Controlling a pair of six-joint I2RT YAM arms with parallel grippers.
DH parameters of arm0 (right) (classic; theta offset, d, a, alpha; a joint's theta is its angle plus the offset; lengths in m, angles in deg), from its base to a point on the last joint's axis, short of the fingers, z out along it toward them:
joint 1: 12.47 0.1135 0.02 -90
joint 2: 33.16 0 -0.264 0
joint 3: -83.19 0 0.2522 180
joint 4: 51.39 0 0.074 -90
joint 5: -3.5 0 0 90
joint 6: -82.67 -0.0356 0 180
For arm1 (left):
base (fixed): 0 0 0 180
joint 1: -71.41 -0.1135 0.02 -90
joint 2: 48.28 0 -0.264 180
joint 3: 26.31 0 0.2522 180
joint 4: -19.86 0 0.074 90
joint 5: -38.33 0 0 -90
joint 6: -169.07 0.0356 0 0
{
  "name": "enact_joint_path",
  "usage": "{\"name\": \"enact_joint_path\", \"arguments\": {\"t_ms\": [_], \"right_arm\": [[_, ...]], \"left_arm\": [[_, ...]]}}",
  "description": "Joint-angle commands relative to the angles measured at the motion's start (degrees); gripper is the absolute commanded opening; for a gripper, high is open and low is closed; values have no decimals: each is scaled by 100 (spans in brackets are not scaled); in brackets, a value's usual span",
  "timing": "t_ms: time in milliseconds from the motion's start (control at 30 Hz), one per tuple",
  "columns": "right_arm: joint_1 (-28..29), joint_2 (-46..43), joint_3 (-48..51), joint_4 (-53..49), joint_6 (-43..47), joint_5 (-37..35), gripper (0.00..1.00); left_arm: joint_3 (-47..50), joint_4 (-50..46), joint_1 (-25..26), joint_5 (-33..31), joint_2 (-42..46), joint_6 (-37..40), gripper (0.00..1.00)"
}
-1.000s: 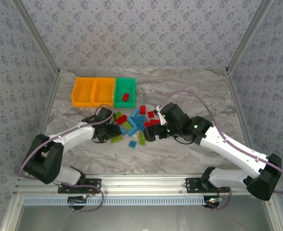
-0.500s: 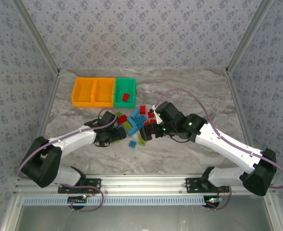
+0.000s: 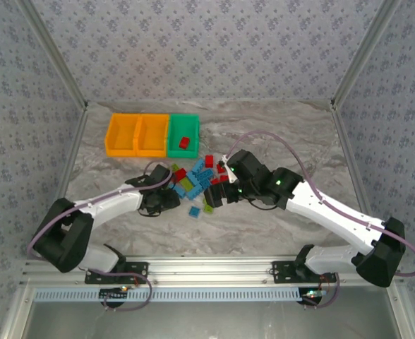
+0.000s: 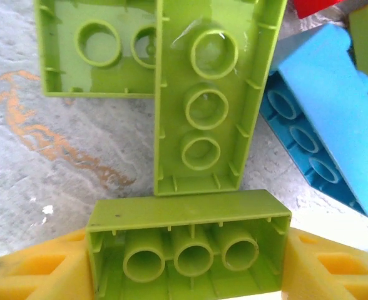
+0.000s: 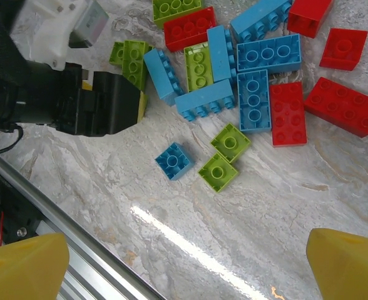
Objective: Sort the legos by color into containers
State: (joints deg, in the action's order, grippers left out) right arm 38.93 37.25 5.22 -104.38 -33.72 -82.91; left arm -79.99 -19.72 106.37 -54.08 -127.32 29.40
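While the left arm lay stretched low across the marble-patterned table (image 3: 285, 134), the left gripper (image 3: 169, 200) was closing on a lime green plastic brick (image 4: 187, 247) at the pile's near-left side. The right gripper (image 5: 185, 262) hung above the loose red, blue and lime legos (image 3: 200, 180), fingers wide apart. The orange and green plastic containers (image 3: 151, 134) sat near the far-left corner.

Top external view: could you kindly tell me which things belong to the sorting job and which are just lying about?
Belong to the job:
- legos piled mid-table
- lime brick in the left claw
- red brick inside the green bin
- two orange bins

Just there:
- metal rail at the near edge
- patterned walls
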Motion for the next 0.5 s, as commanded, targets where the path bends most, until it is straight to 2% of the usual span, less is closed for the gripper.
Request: {"name": "enact_joint_path", "arguments": {"t_ms": [0, 100, 200, 300, 467], "right_arm": [[67, -98, -110, 61, -62, 71, 100], [81, -273, -107, 160, -100, -173, 100], [70, -402, -171, 110, -163, -471, 100], [71, -499, -172, 10, -280, -596, 100], [89, -769, 67, -128, -487, -686, 100]], "left_arm": [[-193, -468, 32, -198, 771, -43, 59], [-562, -607, 17, -696, 1446, 107, 55], [-1198, -541, -306, -1282, 1440, 514, 51], [-1836, -176, -1054, -1285, 730, 757, 51], [-3200, 65, -1941, -686, -1133, 801, 53]]}}
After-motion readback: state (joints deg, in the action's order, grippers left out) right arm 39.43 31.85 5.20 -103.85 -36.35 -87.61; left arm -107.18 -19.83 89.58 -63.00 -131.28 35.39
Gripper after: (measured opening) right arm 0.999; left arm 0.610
